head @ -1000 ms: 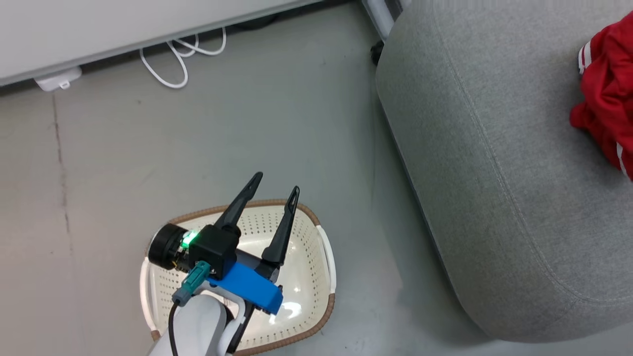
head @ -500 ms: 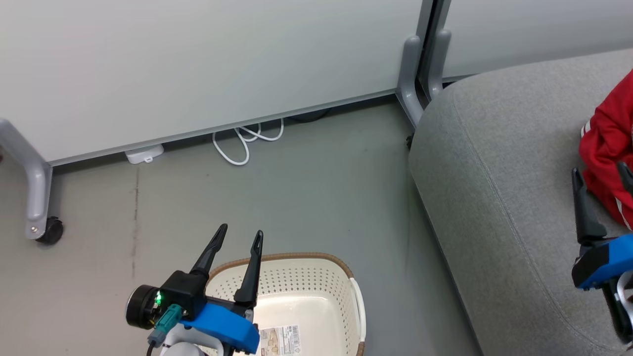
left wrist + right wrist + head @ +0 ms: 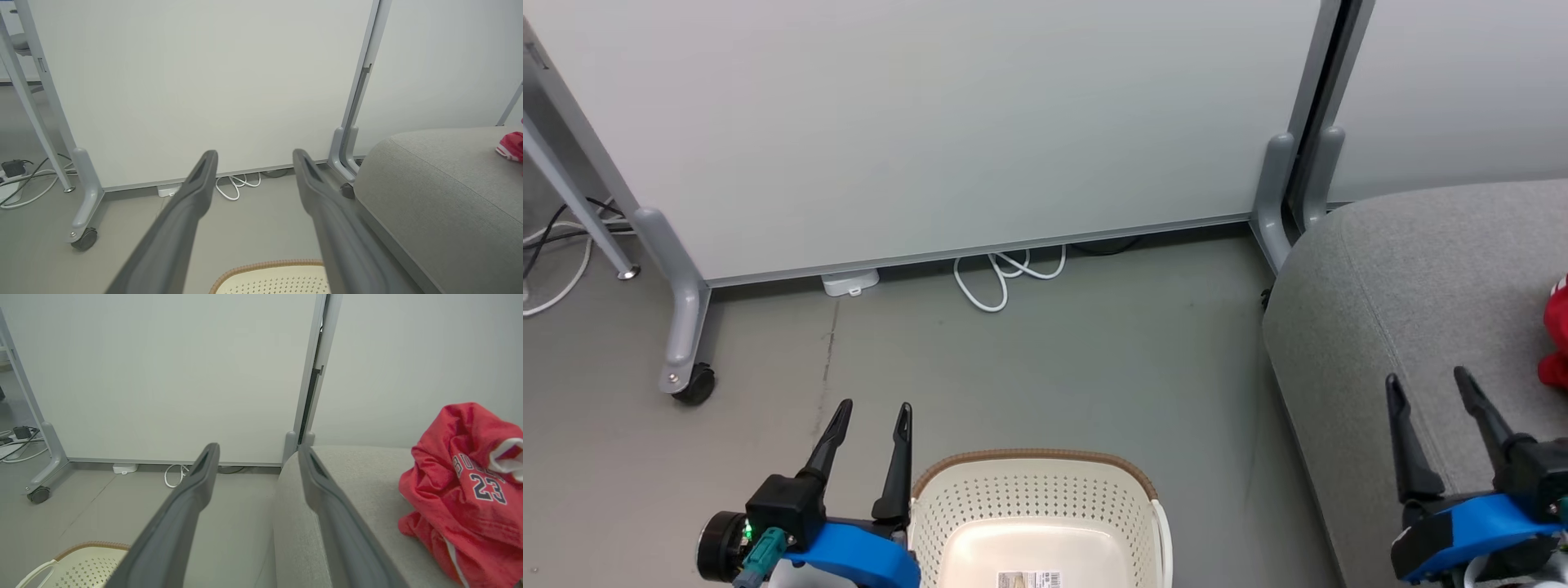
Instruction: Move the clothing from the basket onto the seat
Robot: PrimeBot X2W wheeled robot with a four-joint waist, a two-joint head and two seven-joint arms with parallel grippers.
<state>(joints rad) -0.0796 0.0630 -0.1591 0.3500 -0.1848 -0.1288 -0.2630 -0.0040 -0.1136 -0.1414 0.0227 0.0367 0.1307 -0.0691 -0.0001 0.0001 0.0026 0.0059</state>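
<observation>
Framing is what changes most over the last second: the head view now takes in far more of the white partition panel (image 3: 931,122) across the top of the frame. The camera has tipped up, and that shift says nothing of the things themselves. What does change among them is the left claw (image 3: 874,407). A second ago it hung over the basket (image 3: 1033,454); now it stands at the lower left, just beside the basket's left wall and off its rim, jaws spread wide with nothing between them. The right claw (image 3: 1425,376), out of the frame a second ago, rises at the lower right over the edge of the seat (image 3: 1405,269), equally wide and equally empty. The basket, at the bottom centre, shows a bare cream bottom with only a printed label (image 3: 1029,580) on it, though the frame cuts off its near part. The clothing (image 3: 461,490) lies bunched on the seat at the right of the right wrist view, number 23 legible, clear of both claws. Judged from this, the transfer looks not yet begun and the arms seem to be settling into a rest pose.
</observation>
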